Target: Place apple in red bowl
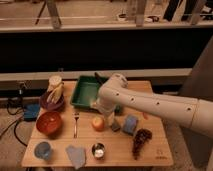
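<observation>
The apple (98, 123), small, round and orange-yellow, sits on the wooden table (155, 150) near its middle. The red bowl (49, 123) stands at the table's left, empty, well left of the apple. My gripper (106, 116) hangs from the white arm (150, 102) that reaches in from the right. It is just above and to the right of the apple, close beside it.
A green tray (86, 93) stands behind the apple. A purple bowl with bananas (52, 98) is at back left, a fork (76, 123) between bowl and apple. A blue cup (43, 150), grey cloth (76, 156), small metal cup (98, 150) and grapes (141, 140) lie along the front, a blue sponge to the right of the apple.
</observation>
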